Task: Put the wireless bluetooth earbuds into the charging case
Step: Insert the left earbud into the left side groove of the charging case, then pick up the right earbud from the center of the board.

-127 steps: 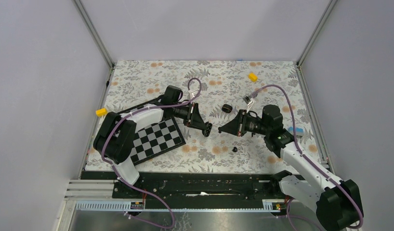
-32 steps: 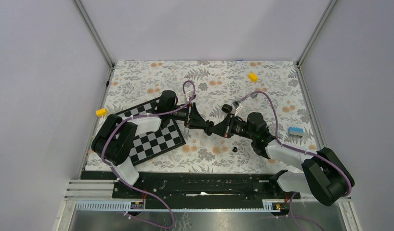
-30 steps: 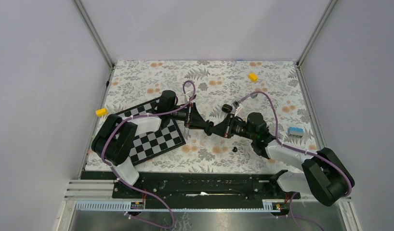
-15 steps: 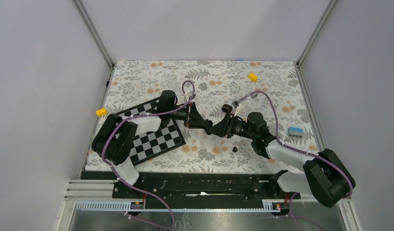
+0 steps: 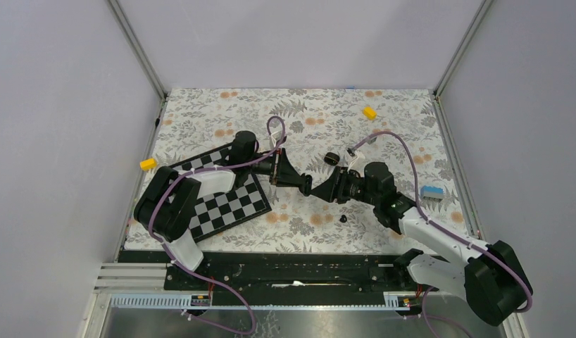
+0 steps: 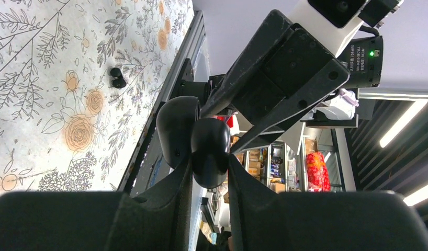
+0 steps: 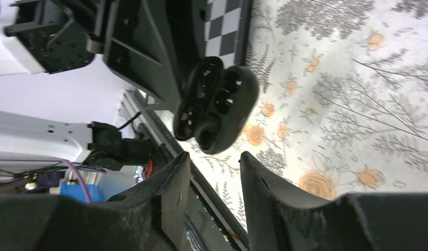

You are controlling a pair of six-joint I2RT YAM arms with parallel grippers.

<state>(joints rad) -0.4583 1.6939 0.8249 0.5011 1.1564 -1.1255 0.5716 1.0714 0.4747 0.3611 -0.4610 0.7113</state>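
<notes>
The left end effector (image 6: 209, 168) pinches the charging case (image 7: 217, 107), a smooth, glossy black clamshell hinged open and held above the middle of the floral-printed counter (image 5: 384, 141). The case's inner face is turned to the right arm and shows rounded sockets with small pale contacts; whether a bud sits in one I cannot tell. The right end effector (image 7: 214, 167) stands just beside the case, its matte black fingers (image 7: 167, 198) spread with nothing between them. One tiny rounded earbud (image 5: 343, 219) lies nearer the front edge, apart from both arms, with open patterned cloth around it. A flat checkered board (image 5: 232, 201) lies under the left arm
</notes>
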